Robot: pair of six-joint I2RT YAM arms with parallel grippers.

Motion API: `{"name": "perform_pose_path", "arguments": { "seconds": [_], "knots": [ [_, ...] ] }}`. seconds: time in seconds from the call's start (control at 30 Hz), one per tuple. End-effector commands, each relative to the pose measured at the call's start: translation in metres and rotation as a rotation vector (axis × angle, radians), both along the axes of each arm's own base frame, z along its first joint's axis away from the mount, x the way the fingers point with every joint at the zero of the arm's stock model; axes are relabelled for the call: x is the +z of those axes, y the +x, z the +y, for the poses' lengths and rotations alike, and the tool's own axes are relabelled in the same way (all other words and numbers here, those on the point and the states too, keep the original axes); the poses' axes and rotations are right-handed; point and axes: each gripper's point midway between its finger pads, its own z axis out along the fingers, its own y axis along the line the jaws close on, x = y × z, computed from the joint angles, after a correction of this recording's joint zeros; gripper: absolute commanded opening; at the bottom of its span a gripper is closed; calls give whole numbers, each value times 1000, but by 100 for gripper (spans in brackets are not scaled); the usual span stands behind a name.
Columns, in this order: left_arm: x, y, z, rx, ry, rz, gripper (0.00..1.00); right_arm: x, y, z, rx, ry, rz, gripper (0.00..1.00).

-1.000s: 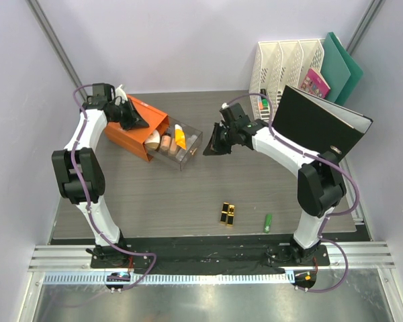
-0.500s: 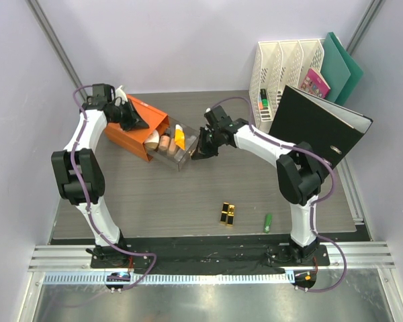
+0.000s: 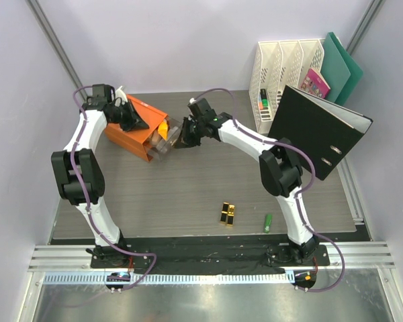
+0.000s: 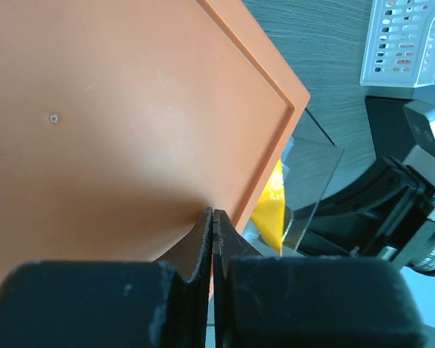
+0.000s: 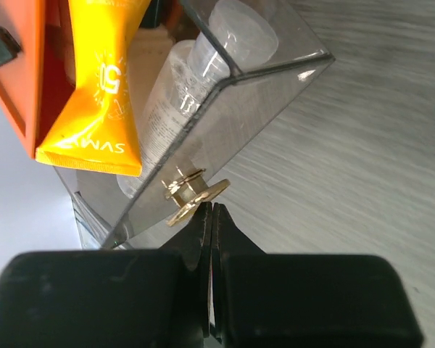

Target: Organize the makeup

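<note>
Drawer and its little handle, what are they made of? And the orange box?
The drawer looks like clear glossy plastic: the clear bottle shows through its wall. Its handle looks like shiny gold metal, maybe coated plastic. The orange box looks like smooth matte plastic, from its even, dull surface.

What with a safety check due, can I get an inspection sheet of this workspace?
Surface: grey wood-grain table.
Job's things: black-gold lipsticks and green tube loose near the front; orange-yellow tube and clear bottle in the clear drawer of the orange box.
Clutter: black binder, white file racks, pink booklet.
Hands: left hand shut, on the orange box's top; right hand shut, tips at the drawer's gold handle.
Cables: purple cables along both arms.
Surroundings: pale walls; metal rails, green folders.
</note>
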Motion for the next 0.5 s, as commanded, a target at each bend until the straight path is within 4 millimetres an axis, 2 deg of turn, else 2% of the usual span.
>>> {"name": "perform_pose_path", "arguments": {
  "seconds": [0.0, 0.03, 0.07, 0.1, 0.13, 0.17, 0.23, 0.27, 0.3, 0.37, 0.4, 0.47],
  "knots": [
    [-119, -107, 38, -19, 261, 548, 0, 29, 18, 43, 28, 132, -98, 1],
    [-119, -107, 38, -18, 259, 549, 0, 37, 20, 50, 33, 153, -114, 1],
    [-119, -108, 38, -19, 261, 550, 0, 31, 24, 55, 33, 155, -111, 1],
    [-119, -108, 38, -19, 260, 550, 0, 32, 24, 60, 35, 166, -110, 1],
    [-119, -108, 38, -21, 260, 551, 0, 43, 28, 66, 37, 188, -129, 1],
    [-119, -109, 38, -19, 261, 553, 0, 34, 29, 71, 41, 187, -118, 1],
    [-119, -109, 38, -21, 260, 552, 0, 43, 34, 79, 34, 221, -123, 2],
    [-119, -109, 38, -21, 258, 552, 0, 46, 37, 82, 30, 234, -129, 2],
    [-119, -109, 37, -22, 257, 553, 0, 40, 39, 85, 26, 238, -121, 2],
    [-119, -109, 38, -22, 262, 553, 0, 49, 43, 90, 15, 272, -123, 2],
    [-119, -110, 38, -21, 261, 555, 0, 42, 46, 92, 10, 270, -115, 2],
    [-118, -110, 38, -23, 263, 553, 0, 48, 49, 96, -1, 292, -114, 2]
  ]
}}
